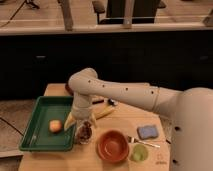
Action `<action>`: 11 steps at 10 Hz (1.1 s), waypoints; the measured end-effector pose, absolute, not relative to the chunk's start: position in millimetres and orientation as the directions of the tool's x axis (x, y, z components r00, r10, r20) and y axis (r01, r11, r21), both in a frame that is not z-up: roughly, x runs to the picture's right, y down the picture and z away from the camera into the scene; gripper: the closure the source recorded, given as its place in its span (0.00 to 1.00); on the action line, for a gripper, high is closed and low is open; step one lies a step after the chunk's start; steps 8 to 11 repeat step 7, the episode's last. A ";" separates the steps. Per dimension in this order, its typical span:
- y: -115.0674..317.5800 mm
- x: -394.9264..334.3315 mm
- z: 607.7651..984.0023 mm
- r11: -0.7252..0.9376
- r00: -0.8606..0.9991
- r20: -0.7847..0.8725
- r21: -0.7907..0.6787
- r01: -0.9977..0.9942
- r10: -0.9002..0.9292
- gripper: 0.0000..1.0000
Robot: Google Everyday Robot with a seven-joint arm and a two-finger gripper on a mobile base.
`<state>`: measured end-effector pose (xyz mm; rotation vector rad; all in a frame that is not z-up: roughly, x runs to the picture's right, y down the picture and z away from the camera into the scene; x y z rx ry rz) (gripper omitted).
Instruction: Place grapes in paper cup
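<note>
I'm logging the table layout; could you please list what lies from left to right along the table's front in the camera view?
Green tray holding an orange fruit → paper cup with grapes, gripper above → orange-red bowl → lime-green cup → blue sponge.
</note>
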<state>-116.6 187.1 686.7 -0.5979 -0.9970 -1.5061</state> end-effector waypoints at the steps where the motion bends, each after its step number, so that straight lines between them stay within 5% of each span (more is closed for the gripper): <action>1: 187.3 -115.5 687.1 0.040 -0.195 0.826 0.253 0.967 -0.529 0.20; 11: 186.1 -112.8 688.4 0.045 -0.194 0.826 0.255 0.966 -0.529 0.20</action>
